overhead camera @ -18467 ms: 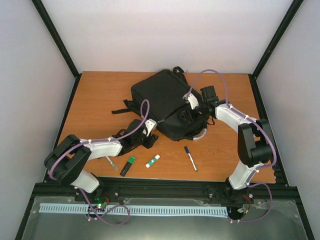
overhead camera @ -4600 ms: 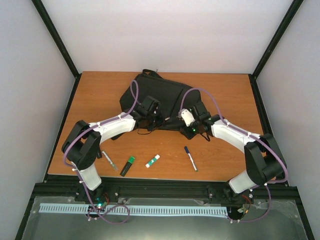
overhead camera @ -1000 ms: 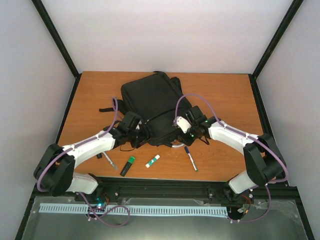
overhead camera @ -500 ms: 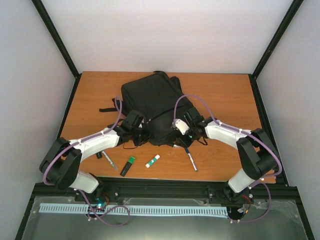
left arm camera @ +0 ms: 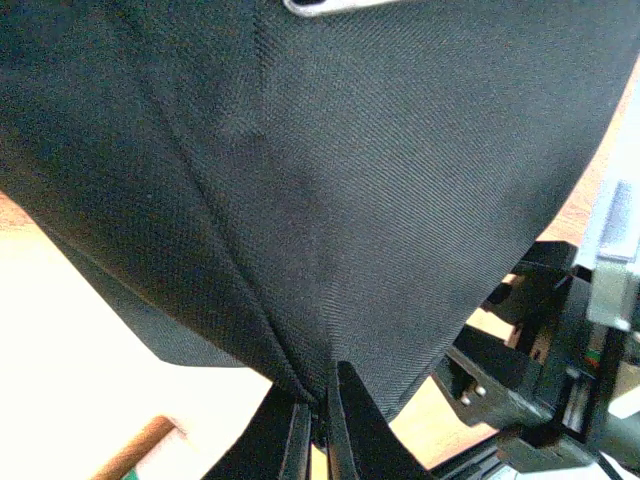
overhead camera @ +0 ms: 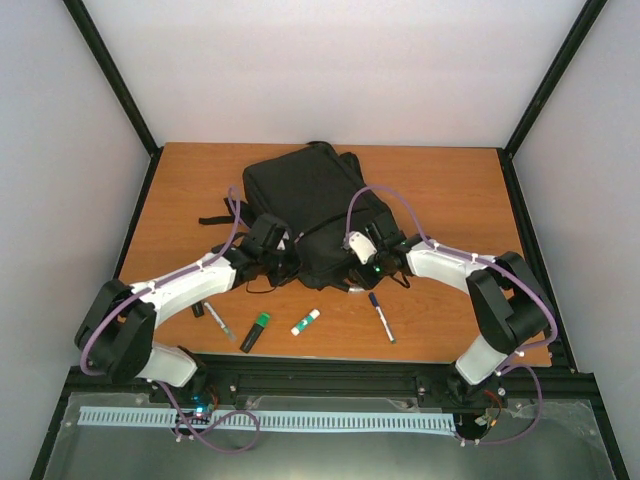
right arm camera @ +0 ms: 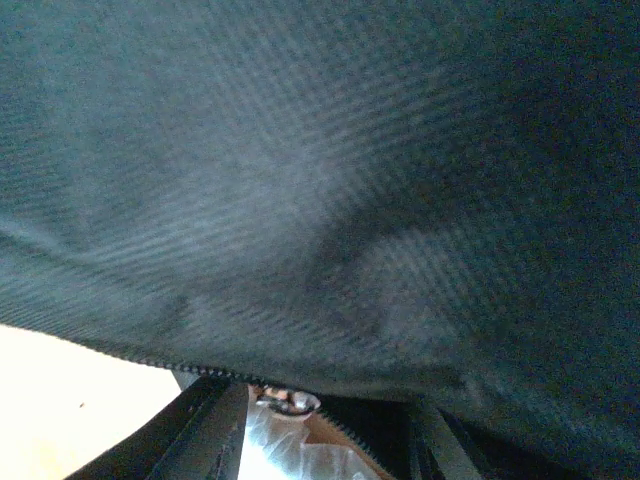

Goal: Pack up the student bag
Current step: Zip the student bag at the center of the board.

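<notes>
A black student bag (overhead camera: 305, 200) lies flat on a wooden table (overhead camera: 460, 190), its near edge at the fingertips of 2 grippers. The left gripper (left arm camera: 320, 400) has its fingers together, pinching a fold of bag fabric that rises just beyond them. The right gripper (right arm camera: 320, 400) has its fingers apart, and the bag's zip edge runs across the gap between them.

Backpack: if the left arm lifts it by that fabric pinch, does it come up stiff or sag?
Likely floppy: the backpack fabric creases into a fold at the left gripper, so it would probably drape. Woven cloth looks grippy, unlikely to slip. It lies flat, so rolling seems unlikely.
</notes>
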Robot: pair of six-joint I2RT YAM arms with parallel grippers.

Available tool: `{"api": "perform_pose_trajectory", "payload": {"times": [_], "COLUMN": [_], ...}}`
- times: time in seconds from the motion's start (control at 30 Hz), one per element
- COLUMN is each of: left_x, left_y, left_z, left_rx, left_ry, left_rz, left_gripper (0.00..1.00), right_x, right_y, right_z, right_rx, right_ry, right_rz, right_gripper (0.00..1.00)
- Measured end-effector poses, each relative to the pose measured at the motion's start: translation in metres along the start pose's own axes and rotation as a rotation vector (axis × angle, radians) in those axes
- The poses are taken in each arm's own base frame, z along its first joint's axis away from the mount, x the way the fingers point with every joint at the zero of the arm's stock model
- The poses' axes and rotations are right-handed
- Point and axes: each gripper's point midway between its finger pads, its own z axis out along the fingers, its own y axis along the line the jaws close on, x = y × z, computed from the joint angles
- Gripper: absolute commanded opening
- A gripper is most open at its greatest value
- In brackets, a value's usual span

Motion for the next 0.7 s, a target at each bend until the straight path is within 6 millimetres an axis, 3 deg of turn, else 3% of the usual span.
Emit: {"api": "perform_pose_trajectory", "payload": {"times": [0.1,0.37,0.7], "left_x": [-0.002,-0.004,-0.004], "left_y": [-0.007,-0.012,-0.012], "left_z": [-0.005,-0.009,-0.008], "left_rx": [0.015,0.020,0.021], "left_ry": [-0.007,-0.015,-0.018], "left_rz": [0.008,0.023,0.040], "left_gripper": [0.01,0.01,0.01], "right_x": [-0.003,-0.008,-0.015], "right_y": [-0.005,-0.010,-0.011], "right_z": [0.002,0.004,-0.019], "right_rx": [0.022,0.054,0.101], "right_ry": [-0.010,-0.017,-0.045], "right_rz": [0.006,-0.008,-0.058], "right_gripper": [0.28,0.14,0.11]}}
